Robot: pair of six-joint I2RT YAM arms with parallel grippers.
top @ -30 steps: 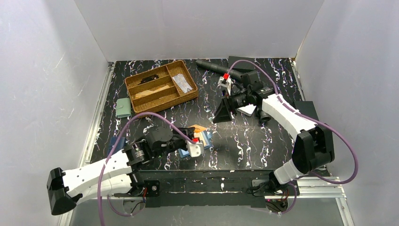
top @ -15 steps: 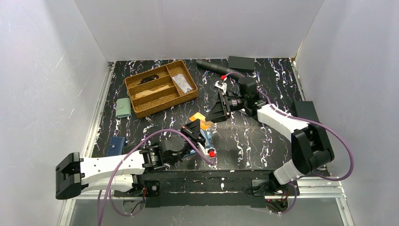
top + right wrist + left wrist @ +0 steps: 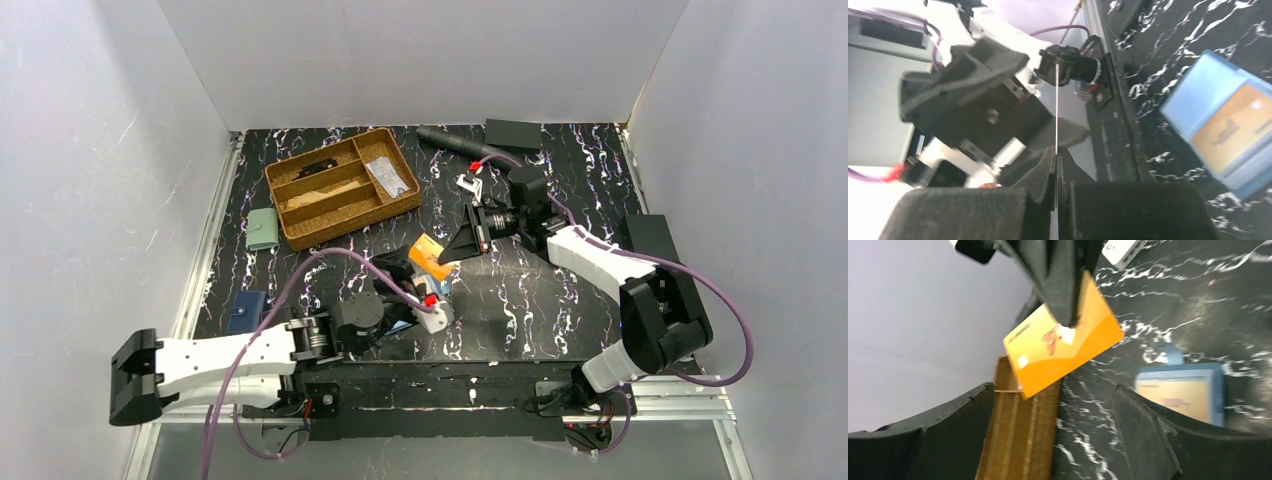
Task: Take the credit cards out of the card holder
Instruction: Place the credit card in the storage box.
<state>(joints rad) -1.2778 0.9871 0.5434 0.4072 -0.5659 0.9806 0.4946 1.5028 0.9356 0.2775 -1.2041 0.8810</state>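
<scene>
Your right pincer [image 3: 456, 244] is clenched on an orange card [image 3: 428, 256], lifted off the counter [image 3: 540, 300] near its middle. From above you get only a tilted orange patch. The left wrist view shows that card [image 3: 1063, 347] face-on, printed side out, pinched at its upper edge by the black fingers [image 3: 1060, 285], with the wooden tray [image 3: 1018, 440] behind it. The right wrist view turns the card [image 3: 1056, 100] edge-on, a thin line rising from the closed jaws. Your left pincer [image 3: 1053, 390] is released, fingers spread wide and gripping nothing. The card holder [image 3: 1220, 390] lies open on the counter, largely hidden under the left arm from above. Both wrist views show a second card [image 3: 1178, 400] in its slot.
</scene>
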